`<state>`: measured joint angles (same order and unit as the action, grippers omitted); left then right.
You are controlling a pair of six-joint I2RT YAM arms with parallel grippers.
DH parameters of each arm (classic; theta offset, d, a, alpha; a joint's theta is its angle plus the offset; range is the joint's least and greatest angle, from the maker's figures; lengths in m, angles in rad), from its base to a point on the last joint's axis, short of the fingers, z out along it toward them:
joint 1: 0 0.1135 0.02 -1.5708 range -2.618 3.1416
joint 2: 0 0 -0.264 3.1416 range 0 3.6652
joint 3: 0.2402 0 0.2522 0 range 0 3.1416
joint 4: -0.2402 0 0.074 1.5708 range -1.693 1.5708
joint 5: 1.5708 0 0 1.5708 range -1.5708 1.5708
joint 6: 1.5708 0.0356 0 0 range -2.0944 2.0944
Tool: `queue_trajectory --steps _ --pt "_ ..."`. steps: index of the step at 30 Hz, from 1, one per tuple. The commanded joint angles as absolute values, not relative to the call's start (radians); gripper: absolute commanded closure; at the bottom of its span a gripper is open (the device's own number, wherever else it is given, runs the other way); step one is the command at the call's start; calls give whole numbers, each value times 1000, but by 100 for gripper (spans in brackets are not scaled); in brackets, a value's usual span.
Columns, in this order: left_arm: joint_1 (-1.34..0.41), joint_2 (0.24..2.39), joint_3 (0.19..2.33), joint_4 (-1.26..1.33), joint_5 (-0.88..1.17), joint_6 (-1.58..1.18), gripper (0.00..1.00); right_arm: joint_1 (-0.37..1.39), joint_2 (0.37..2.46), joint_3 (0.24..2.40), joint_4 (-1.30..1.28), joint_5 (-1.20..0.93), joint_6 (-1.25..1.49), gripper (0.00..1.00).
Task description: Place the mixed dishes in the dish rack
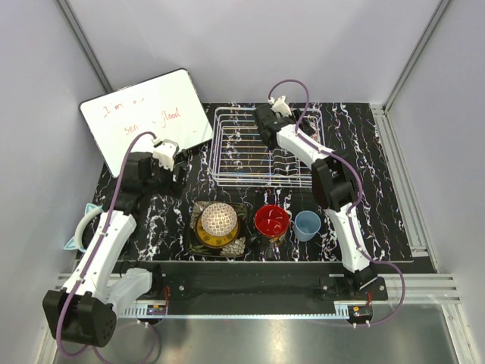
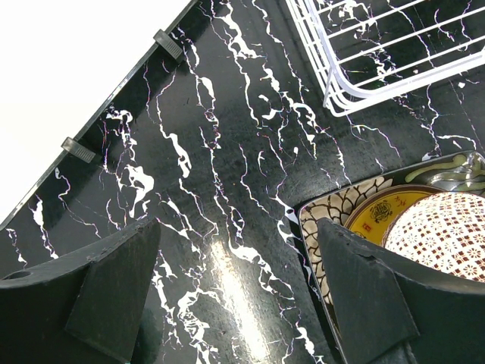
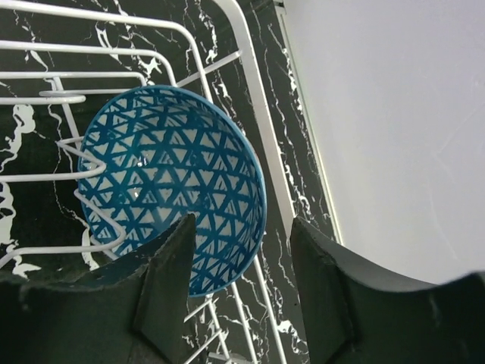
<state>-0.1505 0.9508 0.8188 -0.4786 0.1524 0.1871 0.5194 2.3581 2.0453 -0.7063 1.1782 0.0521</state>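
On my feed the table (image 1: 379, 167) is a glossy black slab veined with white, like marble, and the dish rack (image 1: 236, 144), a rectangular basket of thin white wire with upright loops, sits toward its far edge near the middle. The right pincer (image 3: 241, 227) hangs over the far side of the rack with its two dark, wedge-shaped fingers apart. Below it the blue patterned bowl (image 3: 167, 174), round and glazed with a blue-on-white triangle lattice, leans tilted on the dividers just inside the rim wire. I cannot quite tell from the wrist view whether its rim brushes the left finger, but a clear gap shows on the other side. The left pincer (image 2: 239, 227) is spread wide above bare table toward the far-left corner, near the flat white writing board (image 1: 148, 114) with its red scrawl. Along the near edge stands a stack: a rectangular floral dish (image 2: 333, 212) with a dark rim, a round yellow-and-dark plate (image 2: 379, 216) on it, and on top a domed piece (image 2: 447, 227) with a fine red-and-white lattice. Just to its right are the shiny red bowl (image 1: 271, 220) and then the smooth pale blue cup (image 1: 307, 225), both upright.
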Motion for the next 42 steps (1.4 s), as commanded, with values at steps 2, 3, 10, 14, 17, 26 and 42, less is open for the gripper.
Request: queue_trajectory --steps 2,3,10,14,17,26,42 --pt "-155 939 841 -445 149 196 11 543 2190 2065 -753 1146 115 36" --pt "-155 937 841 -443 147 199 11 554 2156 2056 -755 1129 114 35" --pt "-152 939 838 -431 137 209 11 780 1858 2000 -937 927 167 28" --pt "-149 931 819 -417 133 210 11 804 1749 2037 -1175 263 299 32" --pt "-149 931 808 -408 137 209 11 804 1657 1944 -1144 -48 322 34" --pt "-135 930 818 -403 149 196 11 807 1641 1781 -1175 -155 221 37" --pt "-133 954 851 -390 160 206 11 807 1927 1870 -1101 -307 144 42"
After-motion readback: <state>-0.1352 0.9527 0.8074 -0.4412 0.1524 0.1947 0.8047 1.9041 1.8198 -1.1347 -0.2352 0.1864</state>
